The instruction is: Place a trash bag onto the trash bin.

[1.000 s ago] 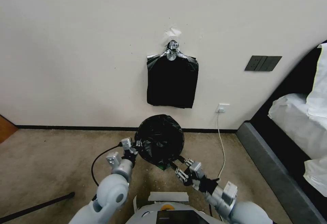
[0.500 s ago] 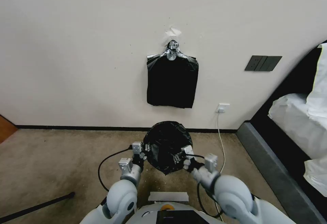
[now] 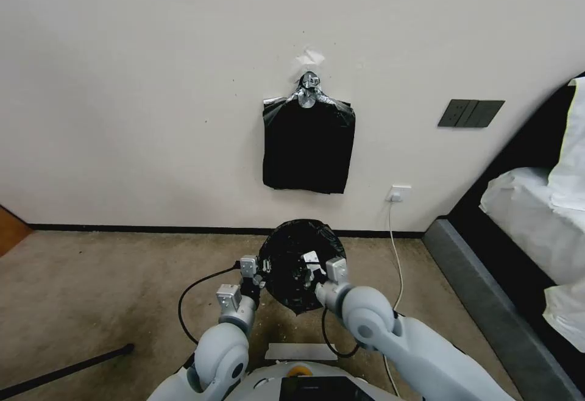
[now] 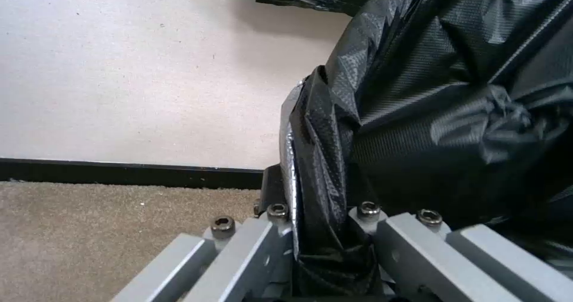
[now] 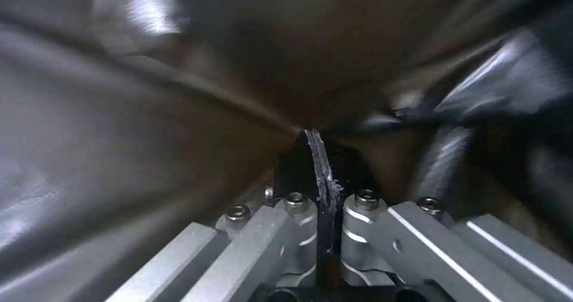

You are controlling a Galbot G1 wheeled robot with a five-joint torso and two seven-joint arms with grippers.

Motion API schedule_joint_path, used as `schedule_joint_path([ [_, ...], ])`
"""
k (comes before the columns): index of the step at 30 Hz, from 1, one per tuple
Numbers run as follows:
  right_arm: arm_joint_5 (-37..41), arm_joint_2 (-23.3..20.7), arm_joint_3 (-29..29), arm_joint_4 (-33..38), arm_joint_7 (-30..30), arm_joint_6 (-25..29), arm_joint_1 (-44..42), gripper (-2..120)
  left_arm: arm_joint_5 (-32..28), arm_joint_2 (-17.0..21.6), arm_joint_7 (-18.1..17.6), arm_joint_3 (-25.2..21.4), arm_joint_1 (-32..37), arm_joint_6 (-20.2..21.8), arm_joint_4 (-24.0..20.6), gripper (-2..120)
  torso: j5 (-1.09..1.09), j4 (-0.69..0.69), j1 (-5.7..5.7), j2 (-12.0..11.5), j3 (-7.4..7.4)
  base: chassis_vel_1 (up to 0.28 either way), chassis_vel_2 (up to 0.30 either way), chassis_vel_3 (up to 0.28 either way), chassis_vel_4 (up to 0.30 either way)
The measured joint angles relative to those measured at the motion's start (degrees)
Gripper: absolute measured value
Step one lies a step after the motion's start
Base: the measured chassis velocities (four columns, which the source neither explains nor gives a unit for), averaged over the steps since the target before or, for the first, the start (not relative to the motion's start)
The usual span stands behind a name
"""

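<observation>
Nearest us, our left gripper [image 3: 261, 270] sits at the left edge of the trash bag [image 3: 300, 265], fingers clamped on a bunched fold of black film; in the left wrist view that fold [image 4: 325, 230] is pinched between the two grey fingers [image 4: 254, 248], w/ the rest of the bag ballooning up and away from the tip. Our right gripper [image 3: 304, 267] is just beside it, reaching into the bag's front from the right; in the right wrist view [image 5: 322, 190] its fingers are closed tight on each other, glossy film wrapping around on all sides.

The bag hangs between both grippers as a rounded, crinkly black mass, above the tan carpet [image 3: 109, 291]. We can't make out the trash bin under or behind it, so we cannot tell if the bag is touching a bin.

Beyond the grippers, a black baseboard [image 3: 134, 228] runs along the wall. Right of the bag, a white cable [image 3: 396, 255] drops from a wall outlet [image 3: 398, 194]. Higher up, straight past the bag, a flat bundle of black bags [image 3: 308, 148] hangs from a silver clip [image 3: 309, 91]. Far right: dark switch plate [image 3: 470, 113] and the bed [image 3: 536, 218].
</observation>
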Motion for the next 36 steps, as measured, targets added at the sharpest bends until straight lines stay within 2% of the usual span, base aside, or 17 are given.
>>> schedule_joint_path([
  [18,-1.58,0.96,-2.21,-5.63,6.66,-1.58,3.61,0,-0.16,-0.93,-0.19,1.00,0.00,0.15,-0.11,3,0.00,0.00,0.00,0.00,0.00,0.000,0.000,0.000,0.000],
  [28,-2.43,1.08,-3.34,-7.07,7.19,-2.20,4.69,0,-0.59,-1.35,-0.34,1.25,-0.19,0.29,-0.06,3,0.00,0.00,0.00,0.00,0.00,0.000,0.000,0.000,0.000],
  [36,-7.36,0.77,-7.27,-7.05,4.41,-4.20,6.56,0,-1.94,-1.53,-0.67,1.22,-0.14,1.21,-0.16,3,0.00,0.00,0.00,0.00,0.00,0.000,0.000,0.000,0.000],
])
